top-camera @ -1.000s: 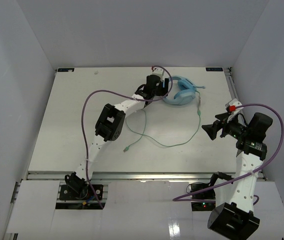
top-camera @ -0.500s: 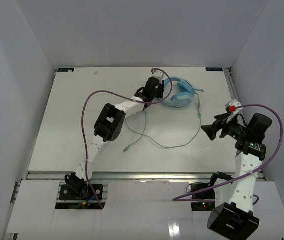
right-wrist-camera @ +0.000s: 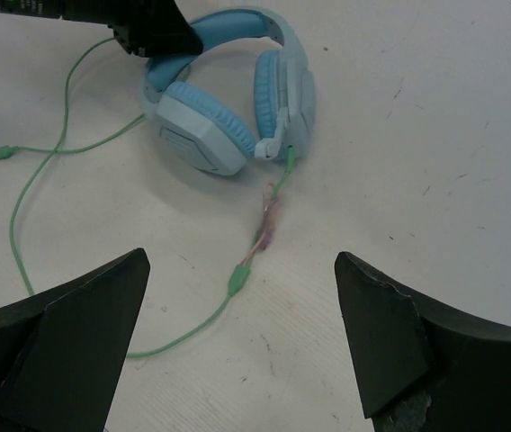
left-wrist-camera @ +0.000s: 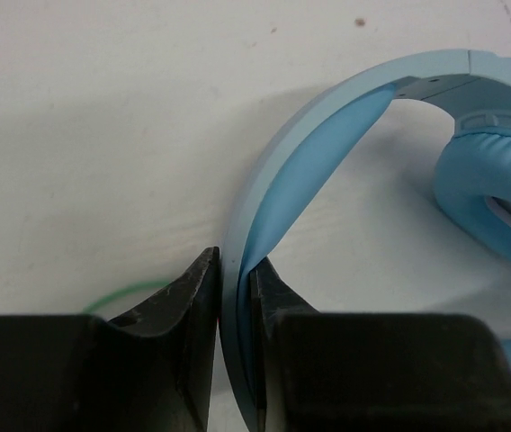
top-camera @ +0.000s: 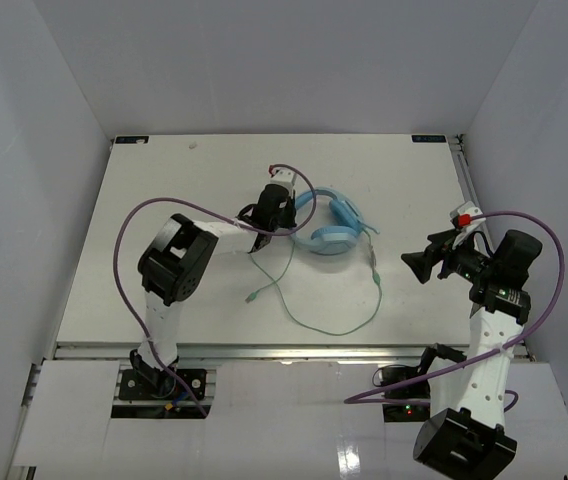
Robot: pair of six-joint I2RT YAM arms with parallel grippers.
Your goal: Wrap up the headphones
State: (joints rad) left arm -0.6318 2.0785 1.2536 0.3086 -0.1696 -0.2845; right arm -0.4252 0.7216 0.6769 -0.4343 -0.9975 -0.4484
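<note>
In the left wrist view, only part of the headphones [left-wrist-camera: 309,153] can be seen. The headband runs down between the fingers of the left gripper [left-wrist-camera: 234,270] and off the bottom edge. The one earcup [left-wrist-camera: 498,180] is cut by the right edge. The green cable [left-wrist-camera: 129,290] peeks out as a small curve, and the rest is behind the black finger. In the right wrist view, that gripper covers the far left end of the headband. The right gripper [right-wrist-camera: 239,261] shows only two finger ends, cut off at the bottom edge.
</note>
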